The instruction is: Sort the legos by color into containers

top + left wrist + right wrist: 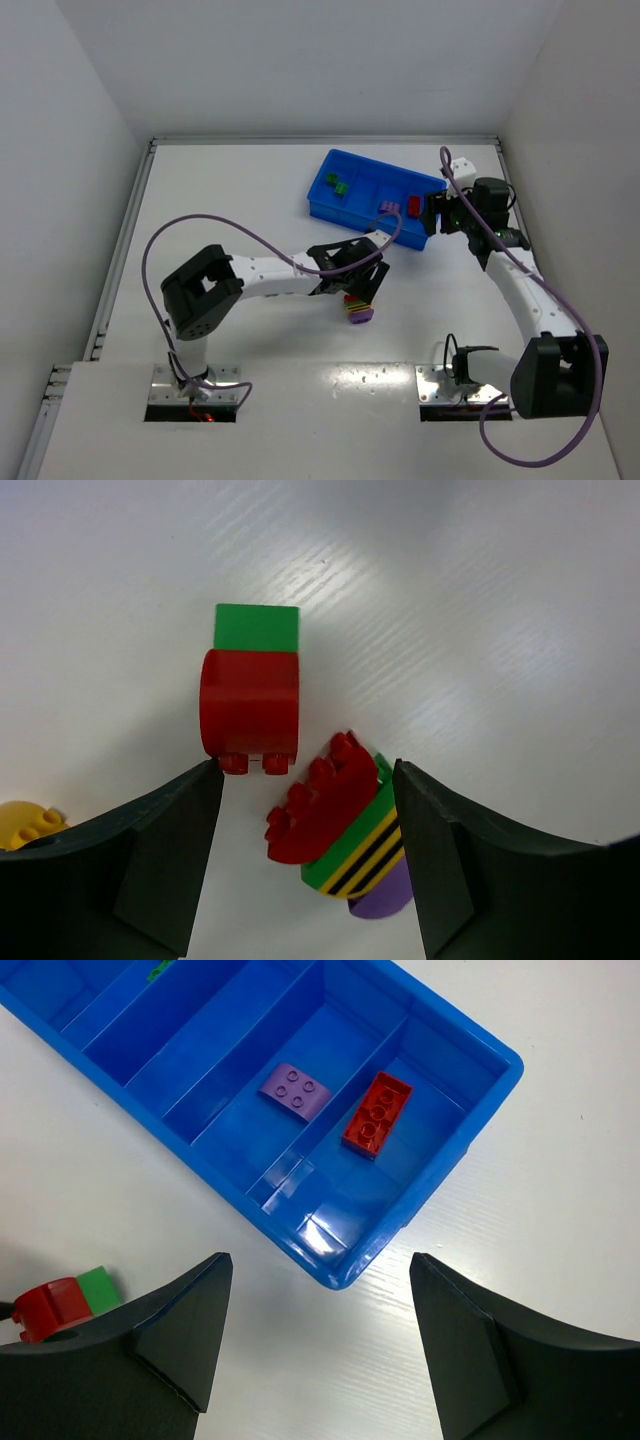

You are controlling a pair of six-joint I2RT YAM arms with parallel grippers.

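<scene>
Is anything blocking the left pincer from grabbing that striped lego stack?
Nothing visible does. The open left pincer hangs right over the red, green, yellow-and-black striped and purple plastic lego stack, with no other brick between them.

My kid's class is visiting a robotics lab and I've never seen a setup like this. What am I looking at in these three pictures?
Two robot arms are bolted to a white table. One picture looks down from above; the other two come from cameras on each wrist. The left gripper is open over a multicoloured lego stack, beside a red-and-green stack. The right gripper is open and empty by the blue bin. Its compartments hold a red brick, a purple brick and green bricks. Nothing is held.
</scene>
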